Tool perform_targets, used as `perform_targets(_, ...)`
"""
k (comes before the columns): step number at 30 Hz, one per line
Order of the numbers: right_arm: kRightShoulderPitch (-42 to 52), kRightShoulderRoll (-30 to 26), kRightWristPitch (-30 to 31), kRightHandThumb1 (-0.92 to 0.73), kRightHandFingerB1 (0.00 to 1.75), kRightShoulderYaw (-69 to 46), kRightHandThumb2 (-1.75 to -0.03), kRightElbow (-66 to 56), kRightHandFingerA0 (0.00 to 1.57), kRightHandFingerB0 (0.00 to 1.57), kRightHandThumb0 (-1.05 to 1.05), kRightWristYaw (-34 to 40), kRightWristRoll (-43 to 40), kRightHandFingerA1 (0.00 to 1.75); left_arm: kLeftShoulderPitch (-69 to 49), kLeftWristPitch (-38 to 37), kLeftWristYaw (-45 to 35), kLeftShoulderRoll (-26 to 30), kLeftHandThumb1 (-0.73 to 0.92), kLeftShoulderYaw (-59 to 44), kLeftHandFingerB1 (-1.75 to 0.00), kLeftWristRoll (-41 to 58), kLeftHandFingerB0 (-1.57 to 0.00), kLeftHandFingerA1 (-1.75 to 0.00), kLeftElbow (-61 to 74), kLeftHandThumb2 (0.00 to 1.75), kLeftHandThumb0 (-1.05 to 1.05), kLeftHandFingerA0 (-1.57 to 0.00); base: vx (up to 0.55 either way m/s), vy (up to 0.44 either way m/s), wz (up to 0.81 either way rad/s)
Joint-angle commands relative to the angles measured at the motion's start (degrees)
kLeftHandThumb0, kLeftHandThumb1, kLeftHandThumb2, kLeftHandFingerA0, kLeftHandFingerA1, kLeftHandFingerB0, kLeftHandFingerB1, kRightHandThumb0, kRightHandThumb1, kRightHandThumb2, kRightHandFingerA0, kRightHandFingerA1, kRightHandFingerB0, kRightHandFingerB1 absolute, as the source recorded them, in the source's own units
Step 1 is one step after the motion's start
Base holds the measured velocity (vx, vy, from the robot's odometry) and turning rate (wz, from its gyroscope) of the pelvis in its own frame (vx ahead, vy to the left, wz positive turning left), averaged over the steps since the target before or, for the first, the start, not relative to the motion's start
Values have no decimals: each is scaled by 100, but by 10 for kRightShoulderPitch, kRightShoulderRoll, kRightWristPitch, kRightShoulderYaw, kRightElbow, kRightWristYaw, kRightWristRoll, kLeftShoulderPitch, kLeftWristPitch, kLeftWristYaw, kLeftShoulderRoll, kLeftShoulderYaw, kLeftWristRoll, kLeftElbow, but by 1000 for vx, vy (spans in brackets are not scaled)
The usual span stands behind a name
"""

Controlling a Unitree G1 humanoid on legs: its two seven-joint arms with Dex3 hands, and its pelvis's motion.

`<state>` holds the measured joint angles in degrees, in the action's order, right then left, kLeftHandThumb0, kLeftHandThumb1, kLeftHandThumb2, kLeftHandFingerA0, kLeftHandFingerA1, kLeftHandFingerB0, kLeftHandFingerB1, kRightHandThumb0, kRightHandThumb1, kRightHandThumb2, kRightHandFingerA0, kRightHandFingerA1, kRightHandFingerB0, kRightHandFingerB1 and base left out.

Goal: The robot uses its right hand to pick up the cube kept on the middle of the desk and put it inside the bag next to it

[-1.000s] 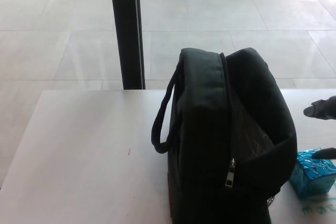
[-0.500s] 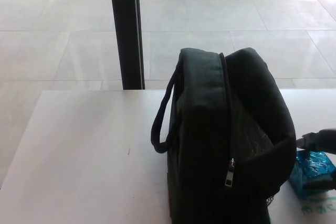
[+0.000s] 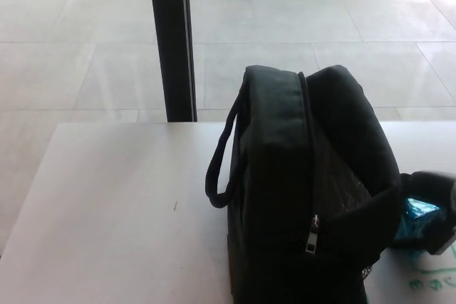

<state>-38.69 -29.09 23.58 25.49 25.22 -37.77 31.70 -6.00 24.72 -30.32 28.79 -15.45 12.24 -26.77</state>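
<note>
Head view. A black bag point(image 3: 310, 190) is seen standing upright on the white tabletop point(image 3: 114, 211), toward the near right part of it, and is cut off by the lower edge of the picture. The bag's zipper opening is gaping along the top and right side, with the metal zipper pull point(image 3: 312, 236) hanging at the near face. A carrying handle point(image 3: 219, 165) loops out on the bag's left side.

The blue cube point(image 3: 415, 217) is located on the tabletop just beside the bag's right flank, near the right edge. It is largely covered: the bag's open flap hides its left part, and the right hand point(image 3: 431, 208) is wrapped around it from above and from the right. The black fingers are closed about the cube; whether it has been raised off the tabletop cannot be told.

Green printed marks point(image 3: 431, 282) are visible at the near right corner of the tabletop. Behind the far edge, a dark vertical post point(image 3: 171, 40) stands on a pale tiled floor point(image 3: 299, 26).
</note>
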Motion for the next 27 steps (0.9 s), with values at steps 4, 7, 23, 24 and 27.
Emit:
perform_targets(4,1,-16,14,-49,4,41,-78,48,0,0,-80,18,54,16,7,-7,-2,11,78,-3,-44,0,-32,-50,3,64,-69,-29,0,0,0)
perform_targets(7,-9,-41,3,-46,0,85,-71,62,0,0,-68,-11,86,19,11,-17,-2,12,66,3,-54,-6,-28,-57,-7,103,-72,-27,0,0,0)
perform_targets(23,112,-120,-111,-71,69,138,-62,11,72,62,-26,280,181,162,1,-16,-2,10,64,-3,-55,2,-31,-57,-3,101,-71,-27,0,0,0)
perform_targets(24,122,-123,-142,-75,99,134,-64,17,73,72,-27,339,182,162,0,-18,-2,10,64,-2,-55,0,-30,-57,-3,101,-72,-27,0,0,0)
perform_targets(27,135,-118,-184,-82,128,123,-66,34,81,72,-29,438,179,175,3,-20,-4,13,64,-3,-54,1,-29,-58,-5,101,-71,-28,0,0,0)
